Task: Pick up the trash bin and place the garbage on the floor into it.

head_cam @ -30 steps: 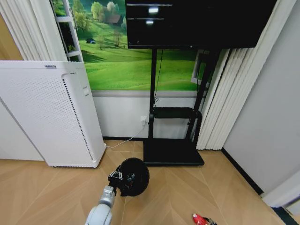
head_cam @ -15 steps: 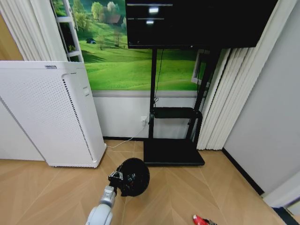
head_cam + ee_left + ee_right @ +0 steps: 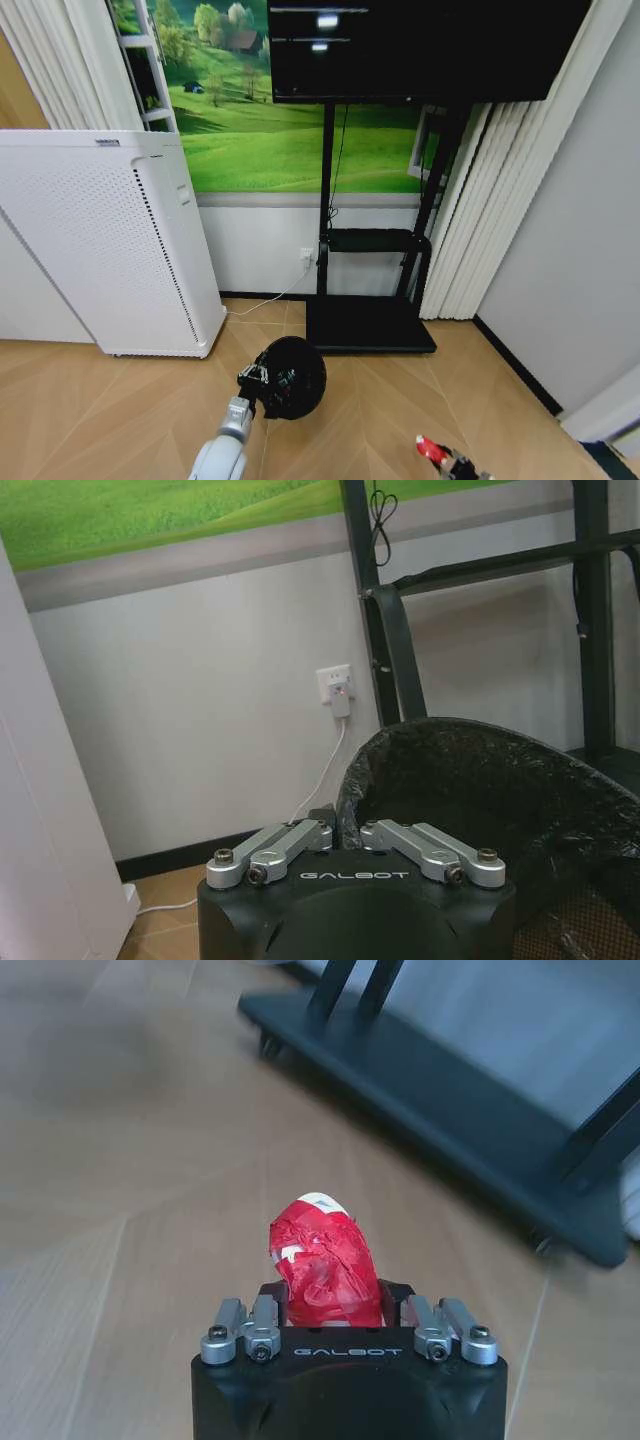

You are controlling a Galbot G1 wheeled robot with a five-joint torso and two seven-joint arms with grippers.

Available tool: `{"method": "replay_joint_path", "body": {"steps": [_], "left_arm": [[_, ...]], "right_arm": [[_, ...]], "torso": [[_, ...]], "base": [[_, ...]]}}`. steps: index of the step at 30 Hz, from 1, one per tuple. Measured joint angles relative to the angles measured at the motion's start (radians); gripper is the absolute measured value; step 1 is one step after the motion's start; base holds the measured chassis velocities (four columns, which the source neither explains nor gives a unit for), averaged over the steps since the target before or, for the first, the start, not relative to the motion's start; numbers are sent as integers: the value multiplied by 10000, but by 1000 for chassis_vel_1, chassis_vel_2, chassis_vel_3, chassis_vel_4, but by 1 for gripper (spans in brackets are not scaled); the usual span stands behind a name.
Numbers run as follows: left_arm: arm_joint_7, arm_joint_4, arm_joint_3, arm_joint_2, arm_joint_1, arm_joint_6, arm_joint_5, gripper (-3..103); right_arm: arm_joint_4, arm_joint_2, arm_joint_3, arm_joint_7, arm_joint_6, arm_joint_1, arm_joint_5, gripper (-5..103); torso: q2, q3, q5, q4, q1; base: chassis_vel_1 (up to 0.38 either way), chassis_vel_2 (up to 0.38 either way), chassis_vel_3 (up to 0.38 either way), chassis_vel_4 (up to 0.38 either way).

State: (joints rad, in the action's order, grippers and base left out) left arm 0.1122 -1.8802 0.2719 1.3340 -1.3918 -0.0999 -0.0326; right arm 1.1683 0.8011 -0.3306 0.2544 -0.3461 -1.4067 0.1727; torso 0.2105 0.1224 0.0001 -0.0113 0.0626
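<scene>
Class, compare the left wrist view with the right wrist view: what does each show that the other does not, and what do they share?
Left wrist view alone: the left end effector shut on the rim of the trash bin, and a wall socket. Right wrist view alone: the right end effector shut on a crumpled red-and-white wrapper. Both share the wooden floor and the black TV stand.

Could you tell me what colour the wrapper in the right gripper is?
Red with white patches; the wrapper shows best in the right wrist view.

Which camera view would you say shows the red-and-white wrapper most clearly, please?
The right wrist view: the crumpled wrapper sits clamped in the right gripper. The head view catches it small at the lower edge.
</scene>
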Motion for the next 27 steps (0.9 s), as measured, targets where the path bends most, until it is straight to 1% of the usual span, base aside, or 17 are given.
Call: {"method": "replay_joint_path", "body": {"steps": [1,4,5,8,10,11,12,14,16,17,20,22,23,25,27], "left_arm": [[0,0,0,0,0,0,0,7],[0,45,-366,89,29,9,-127,7],[0,45,-366,89,29,9,-127,7],[1,167,-641,159,188,10,-236,7],[6,220,-676,204,243,25,-314,7],[6,220,-676,204,243,25,-314,7],[7,248,-678,228,276,26,-338,7],[10,274,-637,267,326,29,-356,7],[11,283,-562,288,338,29,-363,7],[14,295,-474,305,361,30,-371,7],[17,301,-424,315,367,29,-374,7],[21,416,-209,452,423,34,-414,7],[21,416,-209,452,423,34,-414,7],[32,549,-259,669,514,34,-467,7],[33,598,-331,731,564,32,-490,7]], "right_arm": [[0,0,0,0,0,0,0,47],[545,-159,-299,-45,-39,28,624,47],[545,-159,-299,-45,-39,28,624,47],[1418,-390,-544,-99,95,41,1362,47],[2002,-591,-560,-132,229,41,1820,47],[2002,-591,-560,-132,229,41,1820,47],[2318,-709,-571,-140,286,25,2015,47],[2745,-909,-601,-146,316,13,2271,47],[2989,-1035,-620,-145,322,20,2430,47],[3292,-1185,-661,-111,300,19,2691,47],[3456,-1272,-672,-69,253,18,2843,47],[4474,-1572,-650,327,-164,18,3566,47],[4474,-1572,-650,327,-164,18,3566,47],[5195,-1615,-523,525,-280,-15,3851,47],[5445,-1616,-476,594,-300,-39,3899,47]], "torso": [[0,0,0,0,0],[0,0,1,-4,0],[0,0,1,-4,0],[0,0,0,-4,0],[-1,1,0,-4,0],[-1,1,0,-4,0],[0,0,0,0,1],[0,0,-1,-5,0],[-1,1,0,-5,1],[-1,1,0,-4,0],[-1,1,-1,-4,1],[-1,1,-1,0,0],[-1,1,-1,0,0],[-1,1,-2,-1,1],[-1,1,0,-1,0]], "base": [[0,0,0,0],[0,0,0,0],[0,0,0,0],[0,0,0,0],[0,0,0,0],[0,0,0,0],[0,0,0,0],[0,0,0,0],[0,0,0,0],[0,0,0,0],[0,0,0,0],[0,0,0,0],[0,0,0,0],[0,0,0,0],[0,0,0,0]]}}
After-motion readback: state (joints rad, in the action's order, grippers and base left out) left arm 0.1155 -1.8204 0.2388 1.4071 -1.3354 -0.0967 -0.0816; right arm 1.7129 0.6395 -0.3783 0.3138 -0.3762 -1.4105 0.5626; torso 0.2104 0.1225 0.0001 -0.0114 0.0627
